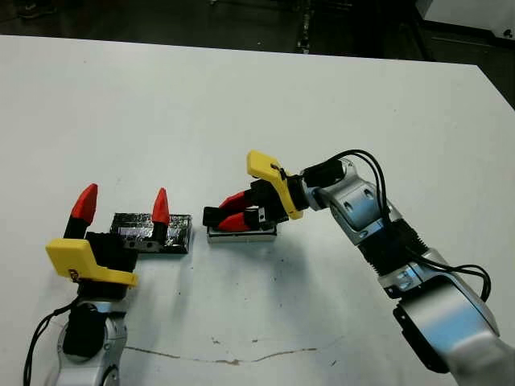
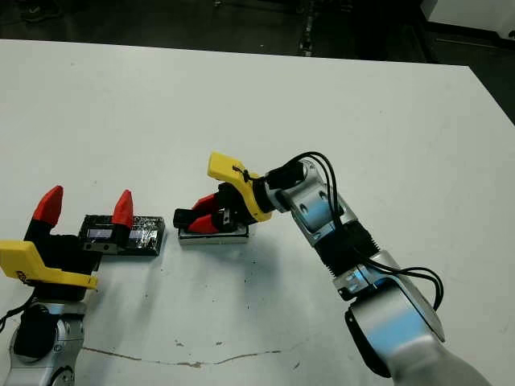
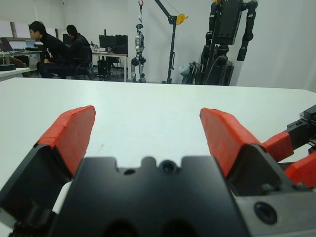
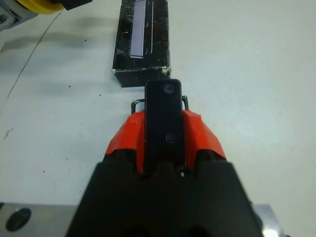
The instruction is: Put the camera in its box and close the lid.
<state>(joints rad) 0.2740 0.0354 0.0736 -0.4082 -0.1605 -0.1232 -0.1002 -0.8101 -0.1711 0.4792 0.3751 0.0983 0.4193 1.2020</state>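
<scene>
My right gripper (image 1: 229,213) is shut on the camera (image 1: 216,215), a small flat black oblong that sticks out past the red fingertips. It hovers low over the box (image 1: 267,233), a shallow white-rimmed tray mostly hidden beneath the fingers. In the right wrist view the camera (image 4: 164,123) sits clamped between the two red fingers, pointing toward the lid (image 4: 143,39). The speckled black lid (image 1: 179,233) lies flat on the table just left of the box. My left gripper (image 1: 122,205) stands open at the lid's left end, one finger in front of it.
The white table (image 1: 257,104) stretches far behind and to the right. A thin brown scratch (image 1: 217,358) runs along the table near its front. In the left wrist view, people (image 3: 49,47) sit at desks beyond the table, with machinery stands (image 3: 227,39) behind.
</scene>
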